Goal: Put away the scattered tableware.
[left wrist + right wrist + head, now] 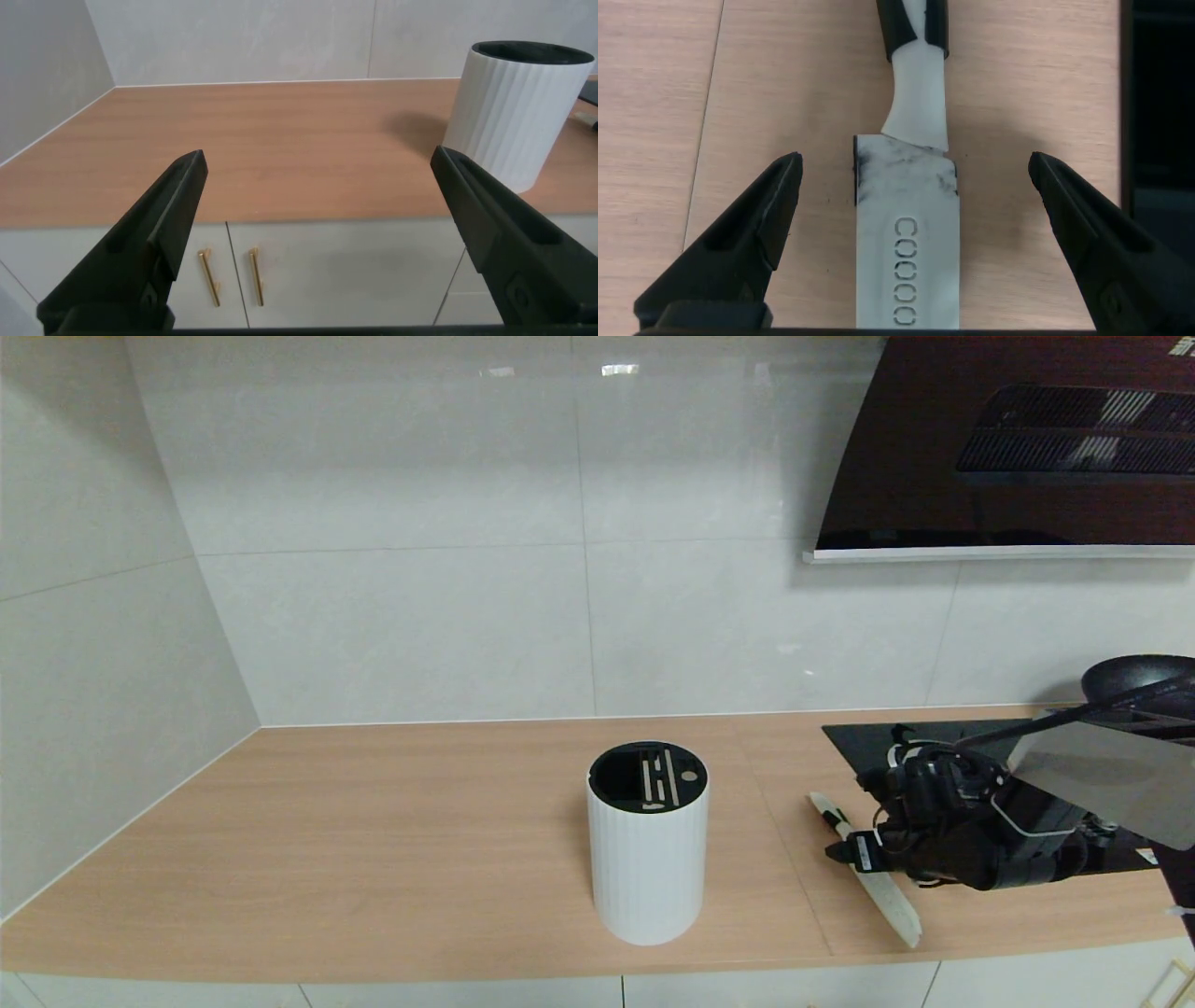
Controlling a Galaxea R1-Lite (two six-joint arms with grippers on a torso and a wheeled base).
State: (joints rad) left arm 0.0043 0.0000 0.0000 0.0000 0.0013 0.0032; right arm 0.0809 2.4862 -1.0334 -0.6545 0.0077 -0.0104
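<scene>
White knife (906,233) (grey-smudged blade) lies flat; left gripper (316,159) and right gripper (913,161) jaws apart.

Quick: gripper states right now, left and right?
Left gripper: open, holding nothing.
Right gripper: open over the knife, one finger on each side of the blade, not clamped on it.

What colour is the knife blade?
Knife blade: white with grey marbling, clearest in right wrist view.
</scene>
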